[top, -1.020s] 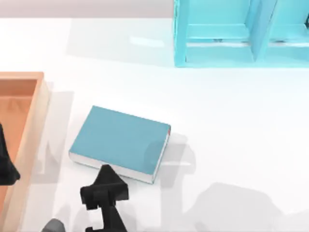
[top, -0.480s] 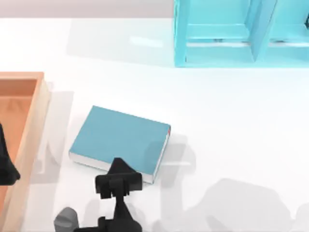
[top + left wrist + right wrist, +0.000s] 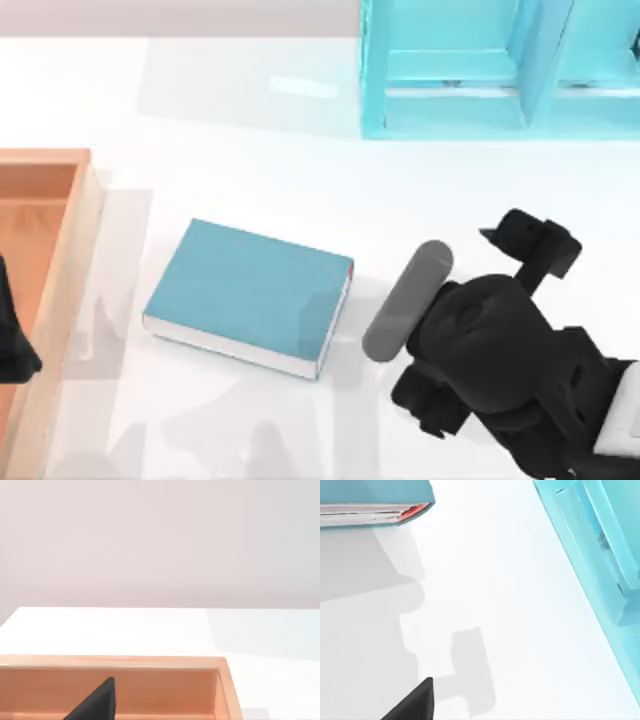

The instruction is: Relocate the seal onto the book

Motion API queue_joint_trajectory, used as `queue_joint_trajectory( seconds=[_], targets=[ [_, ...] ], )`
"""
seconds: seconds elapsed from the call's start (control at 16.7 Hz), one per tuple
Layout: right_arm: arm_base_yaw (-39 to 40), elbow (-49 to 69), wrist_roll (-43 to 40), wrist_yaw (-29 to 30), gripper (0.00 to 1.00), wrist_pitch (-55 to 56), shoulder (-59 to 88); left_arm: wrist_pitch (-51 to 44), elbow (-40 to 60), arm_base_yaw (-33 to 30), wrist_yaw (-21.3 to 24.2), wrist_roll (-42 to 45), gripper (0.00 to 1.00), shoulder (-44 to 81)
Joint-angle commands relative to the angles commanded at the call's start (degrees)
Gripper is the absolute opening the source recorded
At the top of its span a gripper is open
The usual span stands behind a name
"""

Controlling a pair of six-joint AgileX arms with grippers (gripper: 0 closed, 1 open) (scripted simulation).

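Layout, top view, clock directions taken from the counter centre:

1. Count the fixed items: one book, one wooden tray and one light-blue shelf rack.
2. The book lies flat on the counter, just toward 9 o'clock from centre, teal cover up. Its white page edges face 5 to 6 o'clock. Its one red mark is at the corner toward 3 o'clock. Nothing rests on the cover.
3. The tray is at the 9 o'clock edge, near the book but apart from it. The shelf rack stands at 1 o'clock along the far edge, well apart from the book.
4. You cannot tell where the seal is.

Arms, two in total:

1. The right AgileX arm occupies the 4 o'clock area as a large black mass with one grey cylinder beside the book's 3 o'clock side. The right hand sits at the arm's 12 o'clock end, at 3 o'clock from the book and apart from it. You cannot tell whether this hand is apart or together.
2. In the right wrist view, note the book's red-marked corner, bare counter with shadows, and the shelf rack.
3. The left hand is parked at the 9 o'clock edge over the tray. The left wrist view shows the tray's rim and the counter beyond it. You cannot tell this hand's state either.
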Motion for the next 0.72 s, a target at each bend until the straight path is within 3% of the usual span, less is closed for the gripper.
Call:
queue_joint_trajectory(
  seconds=[0.42,0.72],
  targets=[
    [-31.1,-23.8,12.7,-25.4,1.0,0.9,-47.3,0.0,0.0,0.0,0.0,0.0,1.0,0.0],
    [-49.8,-33.7,20.7,-37.4,1.0,1.2,-70.7,0.0,0.0,0.0,0.0,0.0,1.0,0.0]
  ],
)
